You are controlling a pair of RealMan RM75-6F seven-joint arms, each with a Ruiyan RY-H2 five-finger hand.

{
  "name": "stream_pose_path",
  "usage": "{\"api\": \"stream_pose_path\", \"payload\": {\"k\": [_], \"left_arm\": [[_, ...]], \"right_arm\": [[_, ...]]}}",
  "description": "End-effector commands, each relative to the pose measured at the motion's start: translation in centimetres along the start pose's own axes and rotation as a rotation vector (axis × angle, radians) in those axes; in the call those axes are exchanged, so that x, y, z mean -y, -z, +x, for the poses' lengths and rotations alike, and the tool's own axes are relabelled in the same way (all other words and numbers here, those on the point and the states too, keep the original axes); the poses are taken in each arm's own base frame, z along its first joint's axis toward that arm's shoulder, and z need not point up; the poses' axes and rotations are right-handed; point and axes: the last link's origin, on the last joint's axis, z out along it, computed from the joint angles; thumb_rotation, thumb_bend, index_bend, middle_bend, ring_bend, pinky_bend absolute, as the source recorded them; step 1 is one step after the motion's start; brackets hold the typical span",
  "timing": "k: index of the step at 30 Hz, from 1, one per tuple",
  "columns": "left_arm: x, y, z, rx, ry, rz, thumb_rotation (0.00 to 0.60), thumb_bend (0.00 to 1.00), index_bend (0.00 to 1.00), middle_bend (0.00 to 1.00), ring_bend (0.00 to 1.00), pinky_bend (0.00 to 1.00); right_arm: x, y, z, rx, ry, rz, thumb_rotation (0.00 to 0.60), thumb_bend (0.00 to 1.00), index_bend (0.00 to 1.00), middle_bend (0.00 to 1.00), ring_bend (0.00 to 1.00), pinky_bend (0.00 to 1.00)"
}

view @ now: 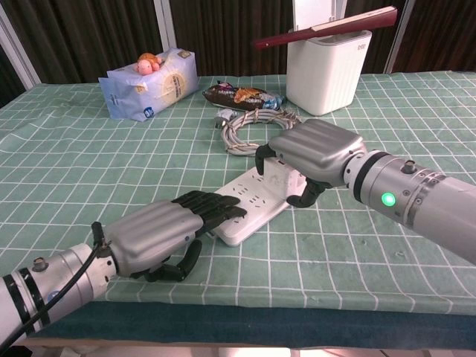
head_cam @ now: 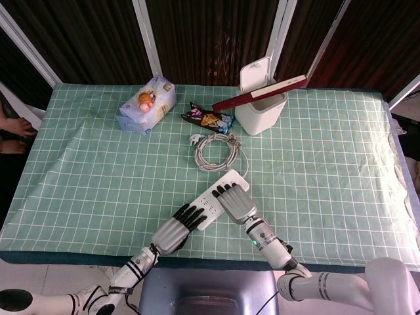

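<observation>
1. Left hand [view: 160, 234], nearest the table's front edge: palm down, fingers [view: 216, 208] stretched forward side by side, tips resting on the near end of the power strip [view: 253, 204]; thumb curled beneath, nothing gripped. Seen in the head view at [head_cam: 172, 231].
2. Power strip, white, multi-socket: lying flat on the green checked tablecloth [view: 372, 245], set diagonally, near end under the left fingertips, far end under the right hand. Head view: [head_cam: 209, 203].
3. Right hand [view: 309, 152]: palm down over the far end of the strip, fingers curved downward over its far edge, thumb down at its right side; closing on a white plug set in that end. Head view: [head_cam: 235, 202].
4. Coiled grey cable [view: 256, 123] with white plug [view: 221, 117]: just beyond the strip, loosely looped on the cloth.
5. Dark snack packet [view: 242, 95]: behind the coil, lying flat.
6. Pale blue wrapped pack [view: 149, 88]: far left of the packet, with round orange items on top.
7. White bin [view: 327, 67]: far right of the packet, lid raised upright.
8. Dark red flat bar [view: 323, 28]: laid across the bin's rim, jutting out to the left.
</observation>
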Motion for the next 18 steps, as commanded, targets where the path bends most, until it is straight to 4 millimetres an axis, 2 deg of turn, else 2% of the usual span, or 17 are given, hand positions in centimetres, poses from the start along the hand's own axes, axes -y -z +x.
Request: {"api": "stream_pose_path", "payload": {"k": [1,11,18], "left_arm": [[0.0,0.0,0.1,-0.001,0.001,0.001,0.600,0.85,0.00,0.02,0.00,0.03],[0.0,0.0,0.0,0.003,0.000,0.003,0.600,0.85,0.00,0.02,0.00,0.03],[-0.2,0.3,1.7,-0.087,0.015,-0.016,0.600,0.86,0.00,0.00,0.00,0.03]], "right_arm": [[-0.1,0.5,0.1,-0.024,0.009,0.006,0.600,0.48,0.87,0.60,0.48,0.64],[-0.9,1.2,-0.7,-0.071,0.008,0.016,0.600,0.48,0.87,0.60,0.48,0.64],[-2.3,2.6,0.8,-0.128,-0.020,0.016,0.600,0.48,0.87,0.60,0.48,0.64]]}}
